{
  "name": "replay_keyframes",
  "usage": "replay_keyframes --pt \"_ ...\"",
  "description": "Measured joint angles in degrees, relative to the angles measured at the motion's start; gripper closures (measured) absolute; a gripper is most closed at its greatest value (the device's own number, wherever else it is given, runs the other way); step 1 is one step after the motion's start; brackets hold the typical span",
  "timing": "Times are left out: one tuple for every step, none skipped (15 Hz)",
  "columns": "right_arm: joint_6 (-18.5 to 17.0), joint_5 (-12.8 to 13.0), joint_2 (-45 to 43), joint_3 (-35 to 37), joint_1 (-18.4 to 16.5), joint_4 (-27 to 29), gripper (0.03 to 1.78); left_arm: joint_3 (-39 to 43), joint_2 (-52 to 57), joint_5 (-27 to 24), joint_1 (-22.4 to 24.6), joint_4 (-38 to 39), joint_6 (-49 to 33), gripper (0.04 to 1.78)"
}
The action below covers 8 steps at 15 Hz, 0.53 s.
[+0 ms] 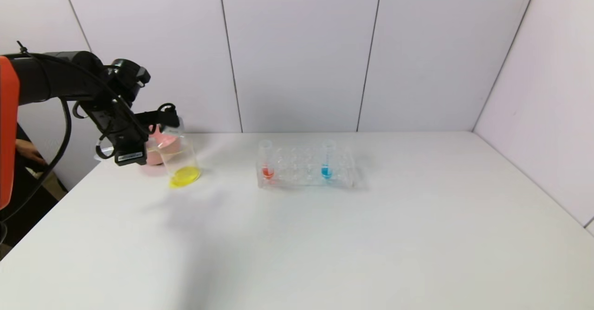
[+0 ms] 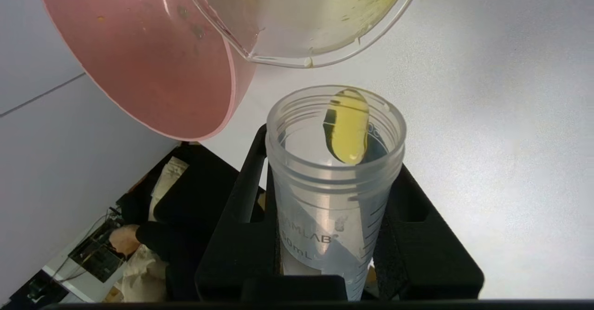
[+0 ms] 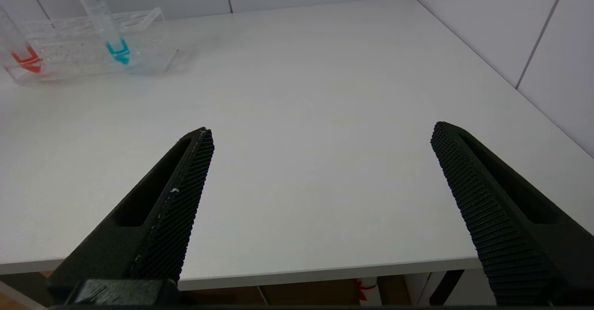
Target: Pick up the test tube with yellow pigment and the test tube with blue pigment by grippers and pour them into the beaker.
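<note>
My left gripper [image 1: 139,134] is shut on the test tube with yellow pigment [image 2: 330,217] at the table's far left. The tube is tipped over, its open mouth close to the rim of the beaker [image 1: 180,159]. Some yellow liquid [image 2: 348,131] still lies inside the tube near its mouth. A yellow pool [image 1: 184,176] covers the beaker's base. The beaker's rim also shows in the left wrist view [image 2: 301,61]. The test tube with blue pigment [image 1: 327,161] stands upright in the clear rack [image 1: 306,173]. My right gripper [image 3: 320,136] is open and empty over the table's near edge.
A pink bowl [image 1: 158,148] sits just behind the beaker and shows in the left wrist view [image 2: 148,59]. A red-tipped tube [image 1: 267,161] stands at the rack's left end. The right wrist view shows the rack [image 3: 144,61], blue tube [image 3: 109,36] and red tube [image 3: 23,54] far off.
</note>
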<state>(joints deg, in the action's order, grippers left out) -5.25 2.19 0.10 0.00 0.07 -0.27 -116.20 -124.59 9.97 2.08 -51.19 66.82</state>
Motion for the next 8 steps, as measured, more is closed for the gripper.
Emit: replay_keyframes --pt "0.0 0.0 0.0 0.0 0.0 0.0 0.10 0.0 0.3 -0.2 0.0 0.1 -0.6 1.28" --pt "-0.1 0.0 0.0 0.0 0.0 0.0 0.10 0.0 0.8 -0.8 0.0 0.1 -2.1 1.28" --pt "0.0 0.0 0.0 0.0 0.0 0.0 0.10 0.0 1.6 -2.3 0.0 0.1 -4.4 1.28" --pt "-0.1 0.0 0.0 0.0 0.0 0.0 0.10 0.0 2.4 -4.5 0.0 0.3 -6.7 1.28" --pt "-0.1 0.0 0.0 0.0 0.0 0.0 0.10 0.0 3.1 -7.2 0.1 0.5 -8.7 1.28" --pt "-0.1 0.0 0.0 0.0 0.0 0.0 0.10 0.1 3.8 -10.5 0.2 0.6 -10.9 1.28" --pt "-0.1 0.0 0.0 0.0 0.0 0.0 0.10 0.1 4.5 -13.6 0.4 0.8 -13.2 1.28" --pt "-0.1 0.0 0.0 0.0 0.0 0.0 0.10 0.1 5.3 -16.4 0.4 0.9 -15.6 1.28"
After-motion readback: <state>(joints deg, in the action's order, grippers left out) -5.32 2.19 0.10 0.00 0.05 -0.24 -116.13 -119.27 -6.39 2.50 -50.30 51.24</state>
